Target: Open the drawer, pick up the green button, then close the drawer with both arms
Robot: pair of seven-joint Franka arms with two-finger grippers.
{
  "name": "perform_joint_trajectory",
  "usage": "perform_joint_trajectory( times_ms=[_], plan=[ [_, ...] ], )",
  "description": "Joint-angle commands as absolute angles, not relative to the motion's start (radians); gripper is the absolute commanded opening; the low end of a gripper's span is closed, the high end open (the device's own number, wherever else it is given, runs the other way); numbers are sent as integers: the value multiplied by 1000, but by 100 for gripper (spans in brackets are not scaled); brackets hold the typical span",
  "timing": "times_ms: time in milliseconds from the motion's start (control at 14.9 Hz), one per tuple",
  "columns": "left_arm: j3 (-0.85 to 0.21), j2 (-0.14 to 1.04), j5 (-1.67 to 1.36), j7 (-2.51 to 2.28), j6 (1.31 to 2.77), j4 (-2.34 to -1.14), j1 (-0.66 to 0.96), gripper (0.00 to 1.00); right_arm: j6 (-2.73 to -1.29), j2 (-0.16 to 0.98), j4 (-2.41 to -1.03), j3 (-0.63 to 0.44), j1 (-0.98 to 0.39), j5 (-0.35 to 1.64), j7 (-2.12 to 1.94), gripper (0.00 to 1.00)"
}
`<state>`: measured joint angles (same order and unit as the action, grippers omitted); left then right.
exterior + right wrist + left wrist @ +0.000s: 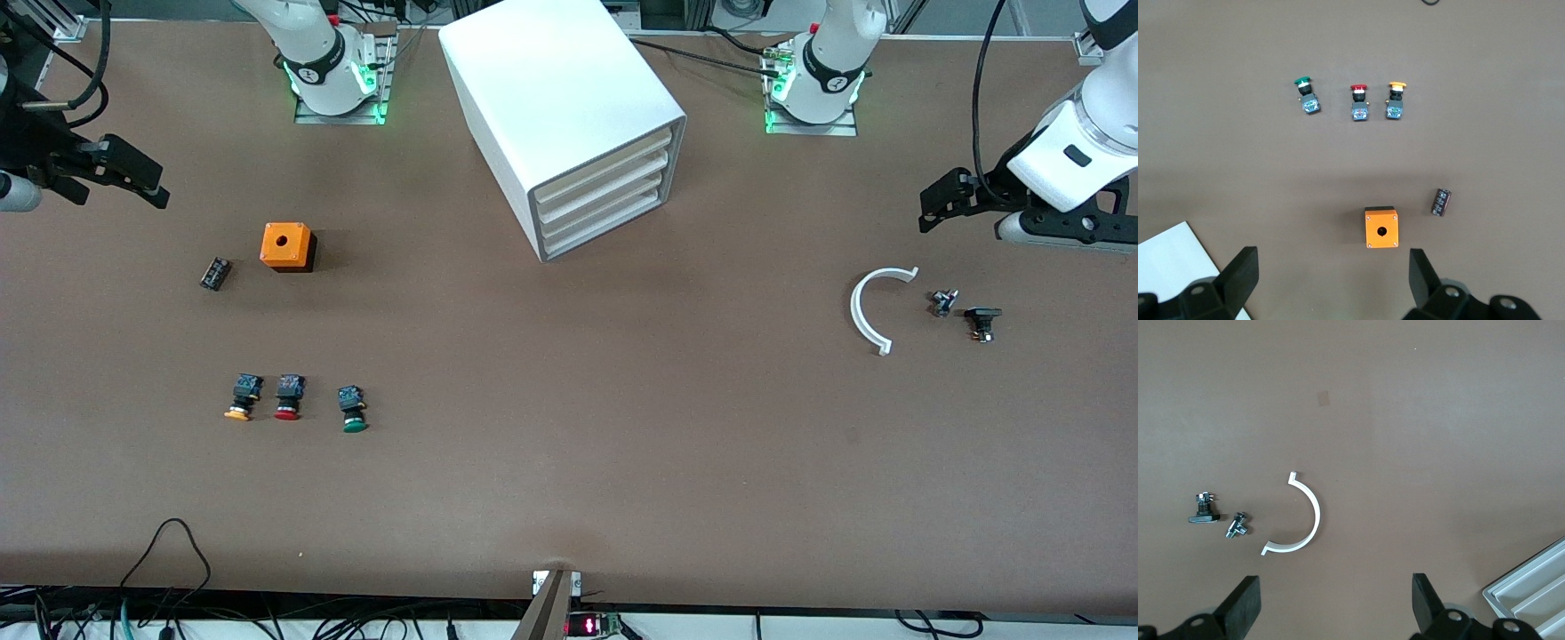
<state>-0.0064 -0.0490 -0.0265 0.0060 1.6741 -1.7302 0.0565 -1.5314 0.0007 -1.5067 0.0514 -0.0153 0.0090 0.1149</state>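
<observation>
- The cabinet [569, 116] is set on the brown worktop [569, 462], between the two arm bases, with its four drawers all shut.
- The drawer [605, 233], the lowest of the four, is seen closed and flush with the three above it.
- The button [353, 410] with the green cap is laid on its side on the bare worktop, toward the right arm's end and nearer to the front camera than the cabinet.
- A red button [289, 397] is placed just beside it, and a yellow button [242, 398] beside that, the three forming a row with gaps between them.
- An orange box [287, 246] with a round hole in its top is found farther from the front camera than the row, with a small black part [214, 273] near it.
- The right gripper [133, 178] is held in the air over the right arm's end of the worktop; its jaws are spread wide apart and nothing is gripped.
- The left gripper [942, 200] is held over the left arm's end, above a white curved clip [867, 307]; its jaws are likewise spread, with nothing between them.
- Two small metal parts [942, 302] [982, 322] are laid beside the clip, apart from it.
</observation>
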Motion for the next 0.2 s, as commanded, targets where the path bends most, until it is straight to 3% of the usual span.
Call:
perform_joint_trajectory(
  times_ms=[0, 134],
  plan=[
    [-5, -58, -23, 2, 1660, -1726, 60, 100, -1513, 20, -1456, 55, -11, 20, 115, 100],
    [-5, -57, -23, 2, 1658, -1726, 60, 100, -1514, 20, -1454, 57, -12, 20, 118, 100]
  ],
)
